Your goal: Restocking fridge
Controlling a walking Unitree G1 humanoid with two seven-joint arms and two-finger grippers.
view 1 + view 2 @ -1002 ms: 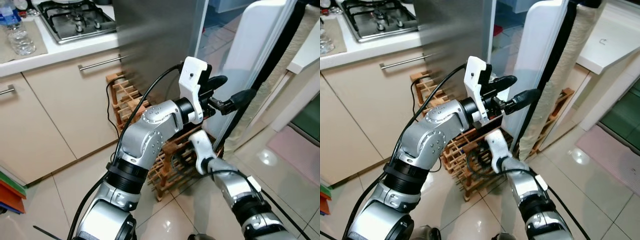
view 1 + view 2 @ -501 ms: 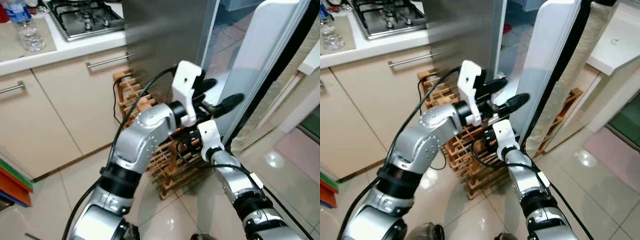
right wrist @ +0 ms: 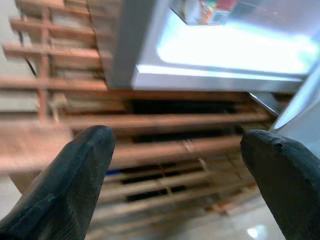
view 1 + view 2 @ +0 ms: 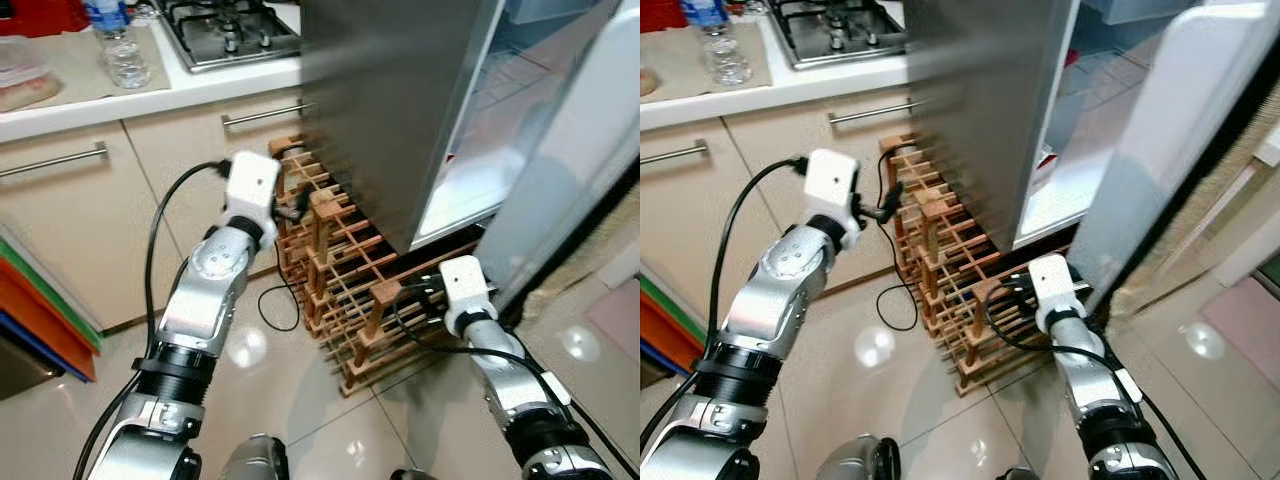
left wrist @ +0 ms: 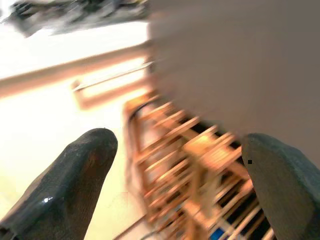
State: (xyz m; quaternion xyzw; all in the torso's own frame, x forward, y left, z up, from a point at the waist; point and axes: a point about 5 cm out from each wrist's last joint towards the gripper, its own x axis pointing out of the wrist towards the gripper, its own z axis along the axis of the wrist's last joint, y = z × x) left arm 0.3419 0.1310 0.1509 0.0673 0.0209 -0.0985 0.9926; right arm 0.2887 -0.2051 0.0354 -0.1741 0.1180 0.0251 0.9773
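Note:
The steel fridge stands with its white door swung open, showing lit glass shelves. A packet lies on the lowest shelf. My left gripper is open and empty, held beside the fridge's steel side, over the wooden wine rack. Its white wrist block sits in front of the cabinet. My right gripper is open and empty too, low by the rack's near end, just under the fridge's bottom edge. A water bottle stands on the counter.
A gas hob and a plastic tub sit on the white counter above beige cabinets with bar handles. A black cable loops on the glossy tile floor. Coloured boards lean at the left.
My left gripper has pulled back from the fridge door, down and left to the wine rack. The right arm has moved only slightly. The camera has swung, and the door gap looks wider.

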